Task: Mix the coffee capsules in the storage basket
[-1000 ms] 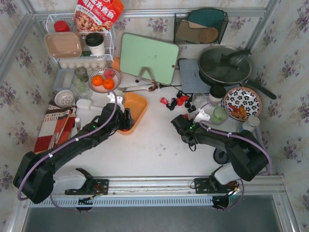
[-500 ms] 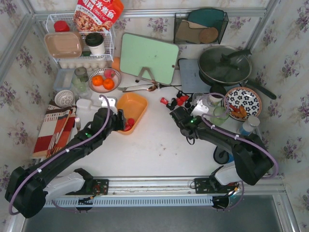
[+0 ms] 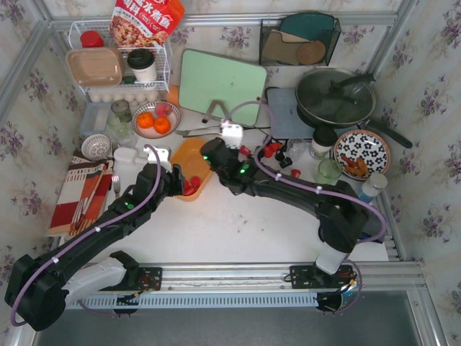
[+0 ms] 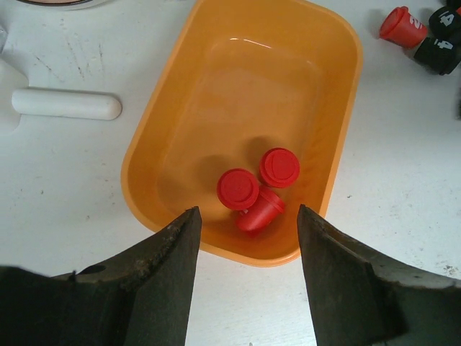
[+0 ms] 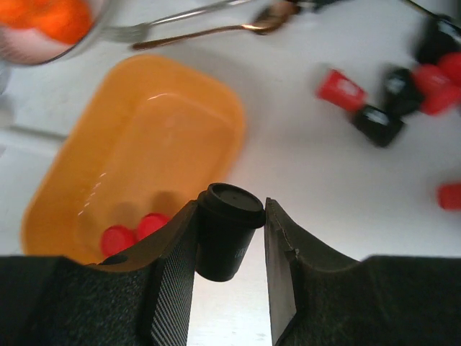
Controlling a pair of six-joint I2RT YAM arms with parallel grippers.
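The shallow orange plastic storage basket lay on the white table left of centre, below a round bowl of oranges. Three glossy red coffee capsules sat bunched together at the end of the basket nearest the left arm, two showing their flat round tops and the third tipped on its side and touching them; the rest of the basket floor was bare. The left gripper hung over that near end, its fingers spread well apart with nothing between them. The right gripper reached in from the other side and, seen from above, sat over the basket's right-hand rim; its two fingers were clamped on a tapered black coffee capsule, held with the wide lidded end up. Further right, a loose cluster of red and black capsules lay scattered on the table, well apart from the basket. A slim metal spoon rested on the table just beyond the basket's far end.
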